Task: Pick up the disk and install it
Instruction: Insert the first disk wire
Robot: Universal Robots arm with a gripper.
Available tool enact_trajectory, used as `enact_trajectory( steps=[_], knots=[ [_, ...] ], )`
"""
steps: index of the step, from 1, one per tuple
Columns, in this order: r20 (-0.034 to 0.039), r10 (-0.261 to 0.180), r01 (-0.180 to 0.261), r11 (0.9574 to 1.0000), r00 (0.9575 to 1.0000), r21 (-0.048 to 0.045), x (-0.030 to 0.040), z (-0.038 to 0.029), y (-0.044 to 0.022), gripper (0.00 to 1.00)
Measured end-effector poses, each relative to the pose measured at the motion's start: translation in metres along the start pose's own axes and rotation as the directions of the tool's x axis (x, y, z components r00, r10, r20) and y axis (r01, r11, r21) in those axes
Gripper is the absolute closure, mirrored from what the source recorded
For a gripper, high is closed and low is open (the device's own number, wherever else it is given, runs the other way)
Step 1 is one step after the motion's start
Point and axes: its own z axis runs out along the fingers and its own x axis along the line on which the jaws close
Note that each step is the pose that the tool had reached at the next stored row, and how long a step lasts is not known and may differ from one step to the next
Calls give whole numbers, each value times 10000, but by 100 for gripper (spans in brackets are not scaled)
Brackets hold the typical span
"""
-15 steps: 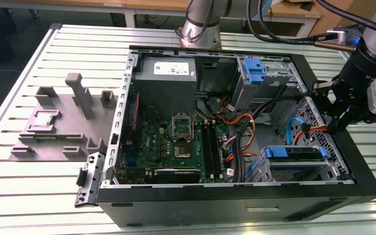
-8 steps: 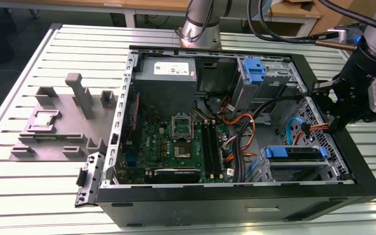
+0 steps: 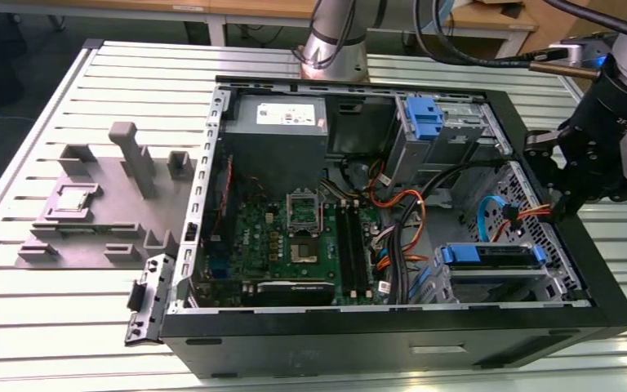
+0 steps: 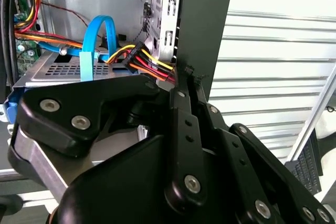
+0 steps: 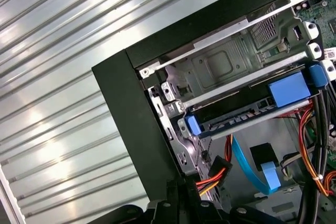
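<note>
1. In the exterior view, an open black computer case (image 3: 401,322) lies on a slatted metal table (image 3: 30,286). The gripper (image 3: 562,184) hangs at the case's wall on the exterior view's right, right above that rim; whether its jaws are apart or together cannot be told here. The disk (image 3: 490,255), with its blue rails, sits inside the case in the drive cage near that same wall, toward the front corner. A grey power supply (image 3: 277,116) sits in the case's far corner, and a green motherboard (image 3: 291,245) covers the floor of the case. A grey fixture (image 3: 101,204) stands on the table beside the case, very close to it.

2. In the second wrist view, the gripper's black linkage (image 4: 178,145) meets the case wall; the fingertips are hidden, so the jaw state cannot be told. A blue cable (image 4: 97,35) loops inside the case beside coloured power wires (image 4: 142,59).

3. In the first wrist view, the disk (image 5: 252,114) rests in the cage slot inside the case, just behind the case wall (image 5: 136,129).
</note>
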Motion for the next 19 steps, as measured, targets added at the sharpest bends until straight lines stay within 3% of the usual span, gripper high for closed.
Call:
enact_trajectory(
  steps=[6, 14, 19],
  knots=[
    [-17, -12, 12, 10000, 10000, -35, -19, -5, 13, 83],
    [-26, -7, 6, 10000, 10000, -56, -123, -30, 66, 83],
    [-123, 781, -783, 9967, 9969, -216, -124, -26, 66, 83]
  ],
)
